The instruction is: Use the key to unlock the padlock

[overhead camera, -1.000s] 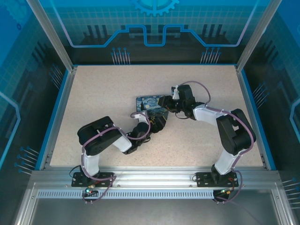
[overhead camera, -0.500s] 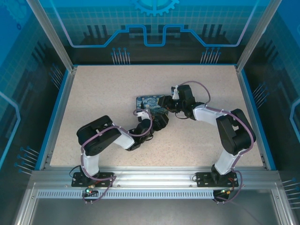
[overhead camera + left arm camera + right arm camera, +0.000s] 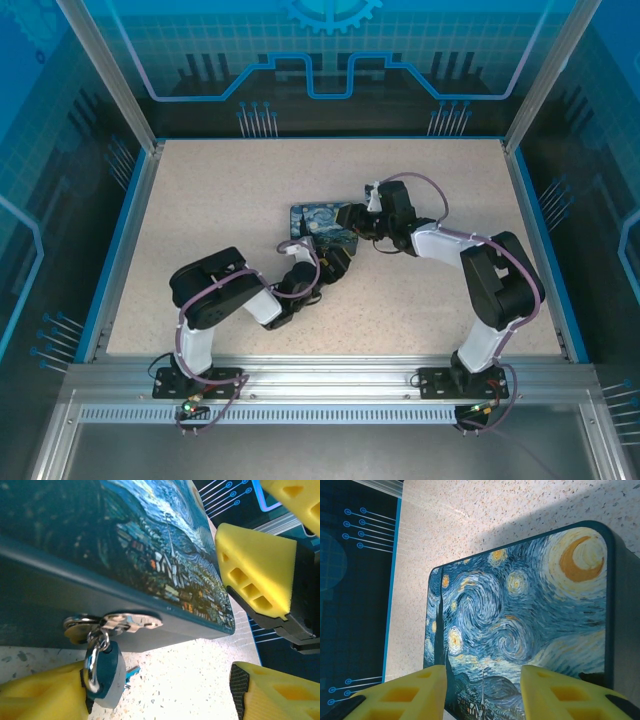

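The night-sky box lies mid-table. In the left wrist view its dark side wall carries a metal hasp. From it hangs the padlock, teal and grey with a silver shackle, leaning on my lower-left finger. A tiny blue sliver, apparently the key, pokes out beside the lock body; whether it sits in the keyhole I cannot tell. My left gripper is open at the box's near side. My right gripper is open above the painted lid.
Yellow fingers of the right gripper hang over the box's right end in the left wrist view. Speckled tabletop spreads around the box, bounded by a blue rim and glass walls. Purple cables loop over the right arm.
The left wrist nudged right toward the box half a second ago, then eased back to about where it was. The right arm and the box stayed put.
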Available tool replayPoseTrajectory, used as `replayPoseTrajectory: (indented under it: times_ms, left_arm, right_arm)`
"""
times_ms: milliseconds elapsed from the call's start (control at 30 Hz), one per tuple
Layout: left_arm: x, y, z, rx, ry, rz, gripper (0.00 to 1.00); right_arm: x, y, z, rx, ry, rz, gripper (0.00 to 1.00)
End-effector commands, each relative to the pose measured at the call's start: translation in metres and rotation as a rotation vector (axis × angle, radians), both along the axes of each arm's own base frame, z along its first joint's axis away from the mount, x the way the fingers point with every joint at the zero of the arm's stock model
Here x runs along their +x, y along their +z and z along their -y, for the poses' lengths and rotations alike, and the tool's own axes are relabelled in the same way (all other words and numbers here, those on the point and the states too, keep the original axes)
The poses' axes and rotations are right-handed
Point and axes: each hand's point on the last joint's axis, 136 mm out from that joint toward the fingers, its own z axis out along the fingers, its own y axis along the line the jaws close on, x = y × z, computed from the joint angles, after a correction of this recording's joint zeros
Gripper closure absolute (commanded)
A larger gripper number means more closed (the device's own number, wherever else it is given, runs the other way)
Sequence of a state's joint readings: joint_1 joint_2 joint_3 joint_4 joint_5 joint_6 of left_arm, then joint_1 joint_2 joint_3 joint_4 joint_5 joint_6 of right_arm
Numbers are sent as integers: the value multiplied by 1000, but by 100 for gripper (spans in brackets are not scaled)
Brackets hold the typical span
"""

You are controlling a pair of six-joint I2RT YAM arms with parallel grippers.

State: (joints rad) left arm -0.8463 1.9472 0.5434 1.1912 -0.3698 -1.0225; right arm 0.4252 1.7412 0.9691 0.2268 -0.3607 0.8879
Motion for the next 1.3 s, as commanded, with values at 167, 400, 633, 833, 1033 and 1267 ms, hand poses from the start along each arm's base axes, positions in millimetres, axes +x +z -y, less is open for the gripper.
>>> replayPoseTrajectory:
  times_ms: [167, 400, 633, 833, 1033, 1267]
  left_arm:
    - [-2, -13, -7, -14, 26, -37, 41]
    - [-1, -33, -14, 11, 66, -85, 51]
    - [2, -46, -19, 0, 92, -100, 59]
    - [4, -48, -19, -9, 96, -96, 68]
    - [4, -47, -20, -23, 92, -90, 79]
    - [-2, -42, -21, -63, 79, -94, 95]
  right_arm:
    - [-17, -31, -4, -33, 23, -107, 57]
    - [-16, -31, -5, -30, 22, -109, 57]
    - [-16, -31, -5, -28, 21, -112, 57]
    - [-16, -32, -5, -27, 20, -116, 57]
    - [-16, -32, -6, -25, 21, -116, 57]
    - [-15, -25, -7, -20, 28, -100, 56]
